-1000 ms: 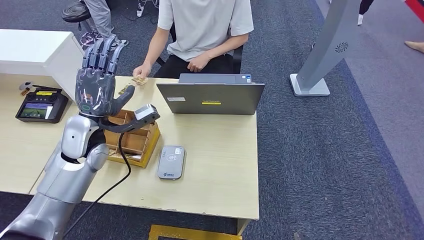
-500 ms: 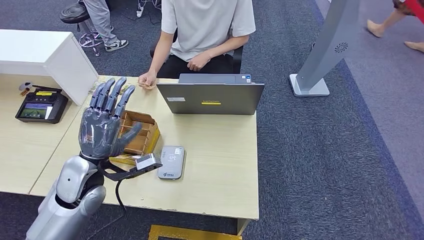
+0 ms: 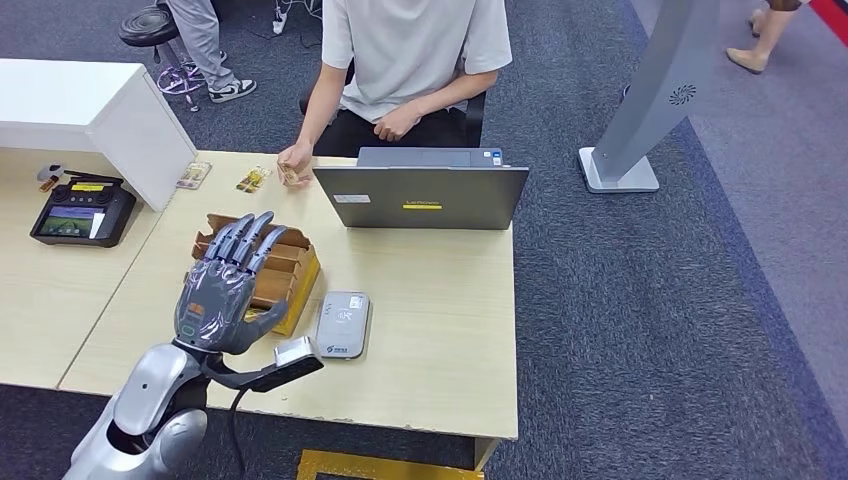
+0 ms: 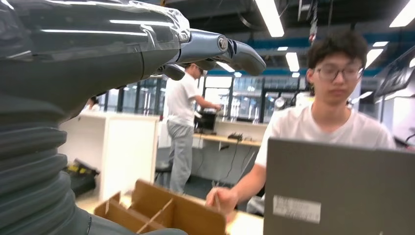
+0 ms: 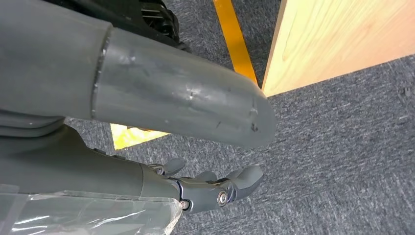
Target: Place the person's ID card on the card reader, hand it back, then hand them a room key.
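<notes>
We see our left hand (image 3: 225, 290) empty, fingers spread, over the wooden box (image 3: 285, 270), card reader (image 3: 343, 324) right of it, ID card (image 3: 290, 176) in the person's hand (image 3: 294, 158) far across the table (image 3: 440, 300), our right hand (image 5: 215, 188) hanging empty, fingers loosely apart

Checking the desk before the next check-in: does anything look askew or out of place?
Nothing looks spilled or damaged. The card reader lies flat beside the wooden box, the laptop sits square, and a few cards lie loose near the person's hand.
</notes>
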{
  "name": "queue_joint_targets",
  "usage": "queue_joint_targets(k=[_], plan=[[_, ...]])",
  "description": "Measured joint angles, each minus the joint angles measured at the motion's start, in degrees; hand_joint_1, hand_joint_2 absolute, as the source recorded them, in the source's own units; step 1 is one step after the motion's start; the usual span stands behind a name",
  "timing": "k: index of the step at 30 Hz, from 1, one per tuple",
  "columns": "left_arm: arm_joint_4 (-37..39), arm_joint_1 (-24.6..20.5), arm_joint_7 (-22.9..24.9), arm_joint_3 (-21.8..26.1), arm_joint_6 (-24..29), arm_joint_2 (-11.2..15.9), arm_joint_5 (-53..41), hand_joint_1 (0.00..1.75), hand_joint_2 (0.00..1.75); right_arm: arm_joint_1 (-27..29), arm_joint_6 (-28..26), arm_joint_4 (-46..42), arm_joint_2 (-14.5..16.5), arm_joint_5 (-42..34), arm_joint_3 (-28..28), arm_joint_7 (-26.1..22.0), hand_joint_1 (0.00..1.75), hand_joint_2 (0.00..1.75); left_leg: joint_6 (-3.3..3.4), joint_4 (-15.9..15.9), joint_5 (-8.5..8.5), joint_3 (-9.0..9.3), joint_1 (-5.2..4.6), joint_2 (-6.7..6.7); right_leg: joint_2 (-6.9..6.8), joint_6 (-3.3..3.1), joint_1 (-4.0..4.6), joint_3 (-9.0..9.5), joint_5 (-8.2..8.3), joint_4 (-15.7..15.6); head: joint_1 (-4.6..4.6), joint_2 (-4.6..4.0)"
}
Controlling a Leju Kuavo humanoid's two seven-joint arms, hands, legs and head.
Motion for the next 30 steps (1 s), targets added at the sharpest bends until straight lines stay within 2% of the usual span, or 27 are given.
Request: queue_joint_targets(k=[6, 20, 24, 30], plan=[[0.9, 2.9, 0.8, 0.0, -2.3, -0.1, 1.5, 0.0, 1.75, 0.2, 0.1, 0.0, -0.1, 0.7, -0.8, 0.2, 0.0, 0.0, 0.01, 0.0, -0.01, 0.0, 0.0, 0.0, -0.01, 0.01, 0.0, 0.0, -0.01, 0.0, -0.01, 0.0], [4.9, 3.6, 2.1, 0.7, -4.2, -1.0, 2.5, 0.0, 1.75, 0.1, 0.1, 0.0, -0.2, 2.5, -1.7, 0.9, 0.0, 0.0, 0.01, 0.0, 0.0, 0.0, 0.0, -0.01, -0.02, 0.0, 0.0, 0.02, 0.0, 0.0, 0.0, 0.0], [10.2, 2.5, 5.4, 4.5, -3.1, -2.4, 0.6, 0.0, 1.75, -0.2, 0.1, 0.0, -0.2, 4.2, -1.8, 1.9, 0.0, 0.0, 0.01, 0.0, 0.0, 0.0, 0.01, -0.01, -0.02, 0.0, 0.0, 0.01, 0.0, 0.0, 0.0, 0.0], [13.8, 1.5, 5.4, 7.0, -1.7, -3.1, -0.4, 0.0, 1.75, -0.6, 0.1, 0.0, -0.2, 5.1, -1.8, 2.6, 0.0, 0.0, 0.0, 0.0, 0.01, 0.01, 0.01, -0.01, -0.02, 0.0, 0.0, 0.01, 0.0, 0.0, 0.0, 0.0]])
